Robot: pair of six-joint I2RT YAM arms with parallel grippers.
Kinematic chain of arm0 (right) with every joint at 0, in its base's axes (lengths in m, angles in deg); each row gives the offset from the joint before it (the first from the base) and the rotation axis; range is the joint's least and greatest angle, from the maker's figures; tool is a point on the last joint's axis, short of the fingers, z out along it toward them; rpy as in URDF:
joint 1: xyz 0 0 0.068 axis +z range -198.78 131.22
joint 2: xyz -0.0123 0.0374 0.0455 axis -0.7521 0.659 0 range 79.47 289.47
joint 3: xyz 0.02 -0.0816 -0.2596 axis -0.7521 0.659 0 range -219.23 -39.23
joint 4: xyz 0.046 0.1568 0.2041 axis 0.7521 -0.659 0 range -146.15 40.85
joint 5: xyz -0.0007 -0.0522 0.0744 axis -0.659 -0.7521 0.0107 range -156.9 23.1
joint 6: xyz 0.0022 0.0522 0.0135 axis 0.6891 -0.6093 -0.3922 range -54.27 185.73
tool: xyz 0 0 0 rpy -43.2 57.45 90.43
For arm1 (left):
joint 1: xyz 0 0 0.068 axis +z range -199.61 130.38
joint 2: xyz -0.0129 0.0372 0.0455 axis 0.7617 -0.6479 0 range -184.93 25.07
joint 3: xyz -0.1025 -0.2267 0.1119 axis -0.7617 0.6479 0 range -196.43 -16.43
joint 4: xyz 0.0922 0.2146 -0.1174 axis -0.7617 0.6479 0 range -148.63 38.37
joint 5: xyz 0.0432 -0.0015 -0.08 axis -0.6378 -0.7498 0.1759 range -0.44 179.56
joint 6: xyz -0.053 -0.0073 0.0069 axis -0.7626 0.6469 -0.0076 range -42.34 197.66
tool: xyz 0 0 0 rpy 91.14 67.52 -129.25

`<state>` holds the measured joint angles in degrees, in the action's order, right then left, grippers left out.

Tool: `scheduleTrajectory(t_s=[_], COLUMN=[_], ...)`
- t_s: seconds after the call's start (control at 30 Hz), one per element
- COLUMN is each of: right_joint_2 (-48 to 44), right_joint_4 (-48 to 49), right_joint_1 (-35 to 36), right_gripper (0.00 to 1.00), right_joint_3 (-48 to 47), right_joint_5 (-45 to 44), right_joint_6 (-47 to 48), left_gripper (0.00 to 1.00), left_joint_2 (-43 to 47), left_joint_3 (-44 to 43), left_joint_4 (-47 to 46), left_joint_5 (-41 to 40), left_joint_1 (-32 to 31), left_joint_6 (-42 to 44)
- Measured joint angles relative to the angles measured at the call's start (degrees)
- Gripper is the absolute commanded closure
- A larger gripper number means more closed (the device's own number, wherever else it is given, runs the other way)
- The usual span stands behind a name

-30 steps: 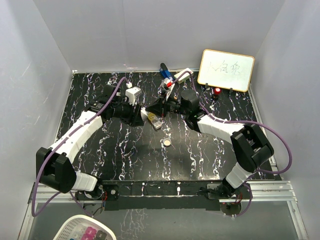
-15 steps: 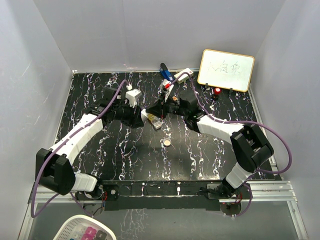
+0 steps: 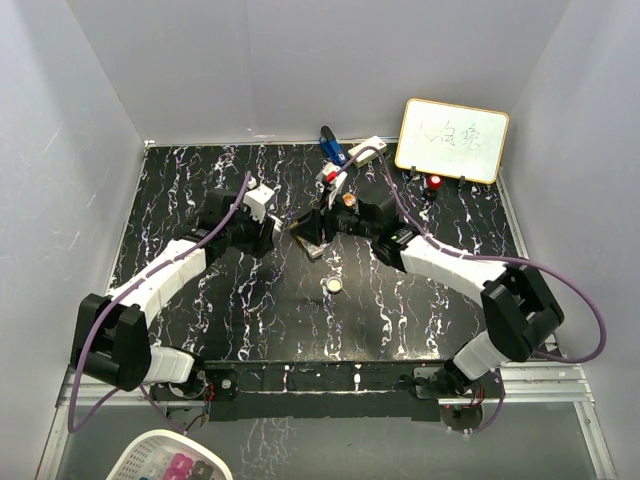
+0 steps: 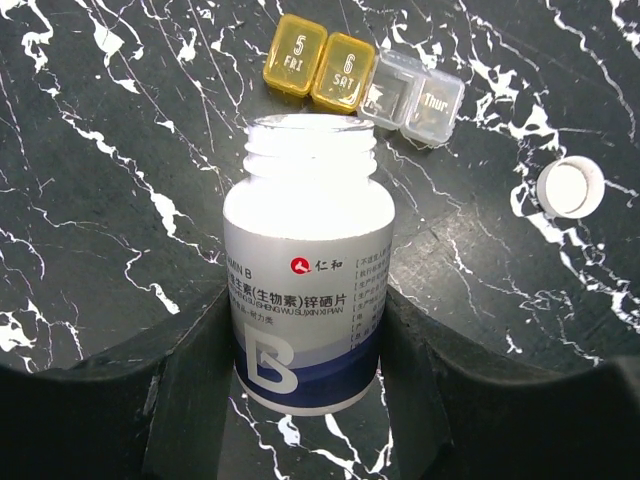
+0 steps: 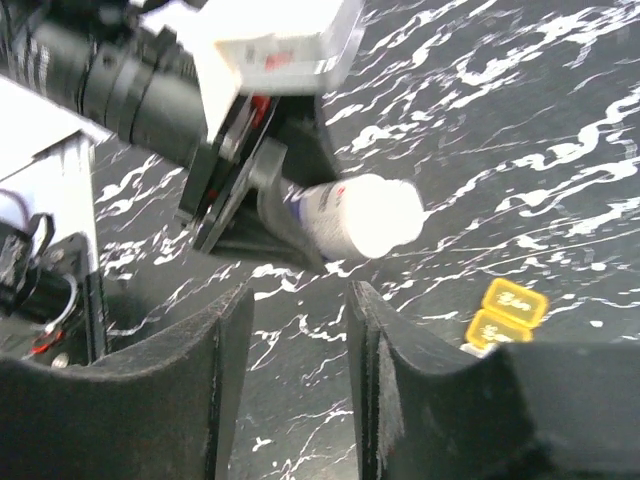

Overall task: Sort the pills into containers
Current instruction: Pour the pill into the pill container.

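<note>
My left gripper (image 4: 305, 315) is shut on a white pill bottle (image 4: 305, 250) with a blue band and an open mouth, and holds it tilted above the table. Just beyond its mouth lies the oblong pill box (image 4: 360, 85), with yellow FRI and SAT sections and clear ones. The white round cap (image 4: 570, 188) lies upturned on the table to the right. My right gripper (image 5: 300, 300) is open and empty, close in front of the bottle (image 5: 360, 215). The pill box also shows in the right wrist view (image 5: 512, 310). In the top view both grippers meet over the box (image 3: 311, 244). No loose pills show.
The cap (image 3: 333, 286) lies alone mid-table. At the back stand a blue object (image 3: 331, 146), a white block (image 3: 366, 148), a whiteboard (image 3: 452, 140) and a small red-topped thing (image 3: 435, 182). A white basket (image 3: 170, 460) sits below the table's front edge.
The right arm has hardly moved, but its gripper has opened. The left gripper has shifted slightly left and down with the bottle still in it.
</note>
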<state>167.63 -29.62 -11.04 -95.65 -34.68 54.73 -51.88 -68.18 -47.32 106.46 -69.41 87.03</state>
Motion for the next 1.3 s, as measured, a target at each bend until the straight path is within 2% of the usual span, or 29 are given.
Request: scheduleTrajectory(t_s=[0.2,0.4,0.5,0.67,1.07,1.3], right_joint_2=[-6.29,-5.86,-3.04,-0.5,5.86,9.2], right_joint_4=[0.57,2.64,2.49,2.89,5.33,5.81], right_joint_1=[-0.02,-0.02,-0.02,-0.02,0.94,1.79], right_gripper=[0.7,0.68,0.63,0.52,0.52,0.48], right_joint_3=[2.6,10.36,12.33,13.2,11.74,10.08], right_joint_5=[-13.03,-24.46,-26.91,-28.22,-28.02,-27.34], right_joint_6=[1.92,1.9,1.92,1.92,3.32,4.04], left_gripper=[1.0,1.0,1.0,1.0,1.0,1.0], left_joint_2=[0.15,-1.4,-4.92,-9.79,-15.26,-19.47], left_joint_3=[1.84,0.61,-1.68,-3.15,-7.65,-11.5], left_joint_4=[-1.6,2.38,3.98,4.59,8.92,12.55], left_joint_5=[0.17,2.62,4.61,6.71,11.67,12.96], left_joint_1=[-0.04,-0.04,-0.04,-0.04,-0.04,-0.04], left_joint_6=[5.97,11.8,13.62,15.37,20.11,22.12])
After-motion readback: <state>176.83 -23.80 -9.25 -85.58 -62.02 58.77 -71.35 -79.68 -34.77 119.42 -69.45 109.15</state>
